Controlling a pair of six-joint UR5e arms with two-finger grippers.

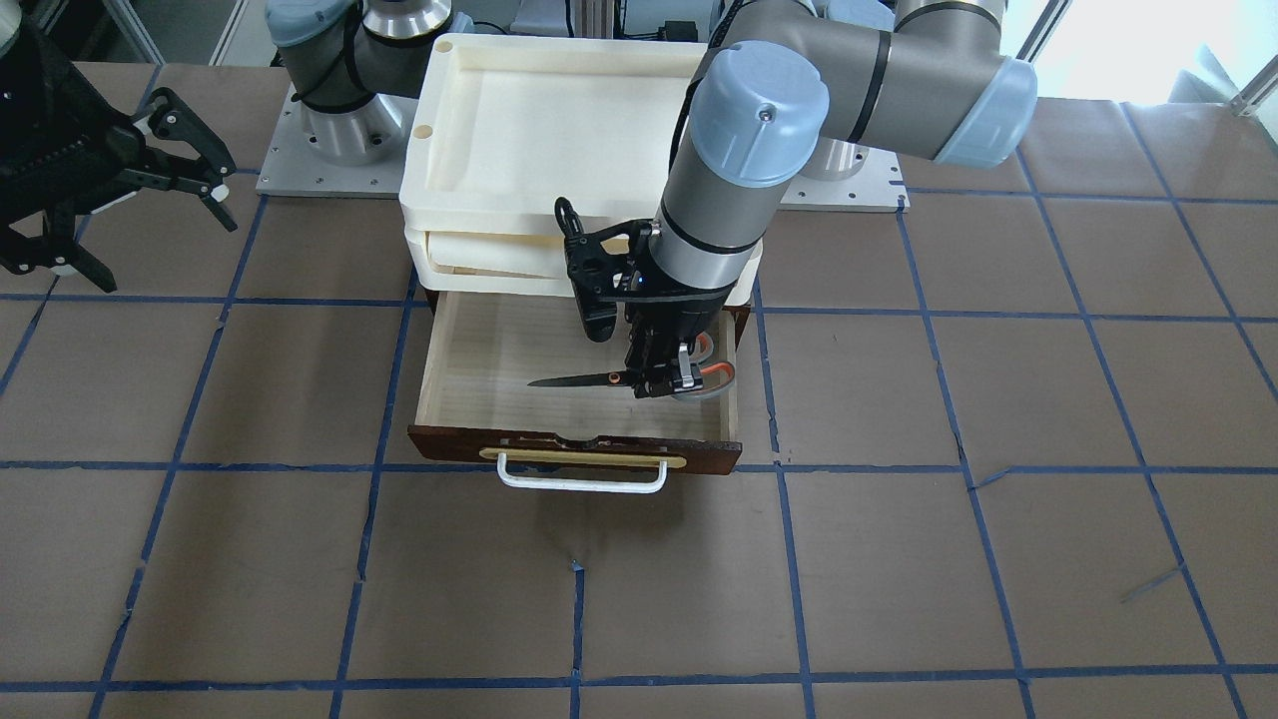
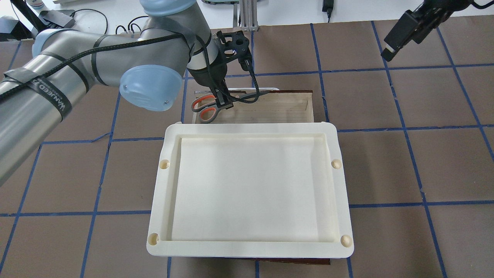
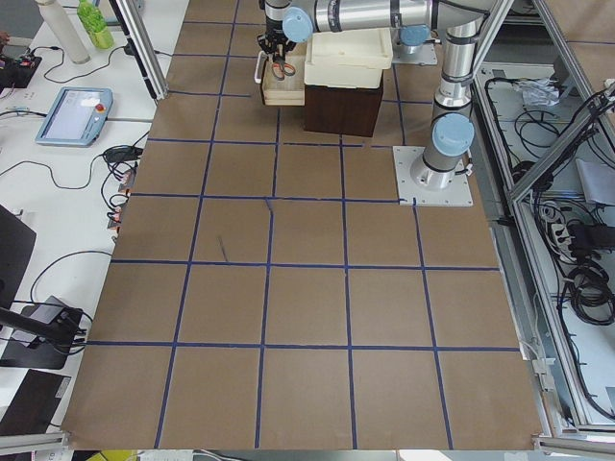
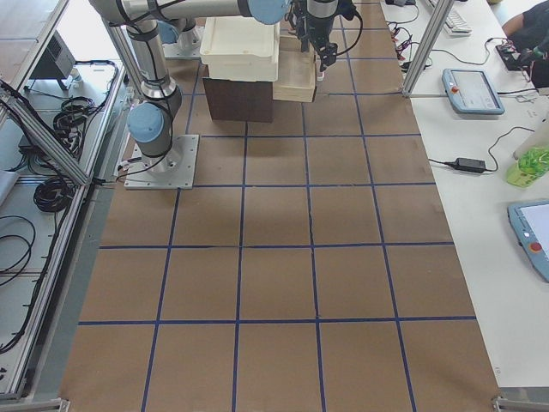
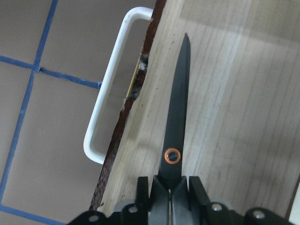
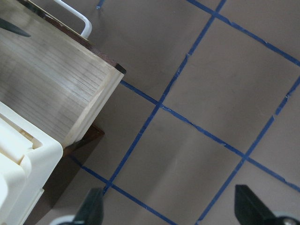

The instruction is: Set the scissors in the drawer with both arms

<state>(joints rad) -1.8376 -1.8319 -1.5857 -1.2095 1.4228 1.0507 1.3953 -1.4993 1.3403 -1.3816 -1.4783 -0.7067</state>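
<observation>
While the left gripper (image 1: 664, 384) clamps the scissors (image 1: 579, 379) (blades shut) over the left part of the drawer (image 1: 574, 454), wrist vertical, the right gripper (image 1: 170, 258) gapes wide, well apart.

I saw the scissors (image 1: 582, 379) inside the open drawer (image 1: 477, 359), close to its front wall. The trays (image 1: 419, 195) sat stacked behind the drawer, higher up.

The small steel scissors (image 1: 584, 379) have black blades, a copper-orange pivot ring and grey loops lined orange-red. The wooden drawer (image 1: 449, 442) has a reddish-brown front, a pale, straight-grained inside and a white bar handle (image 1: 582, 485). The brown paper desk (image 1: 998, 559) carries a blue grid.
</observation>
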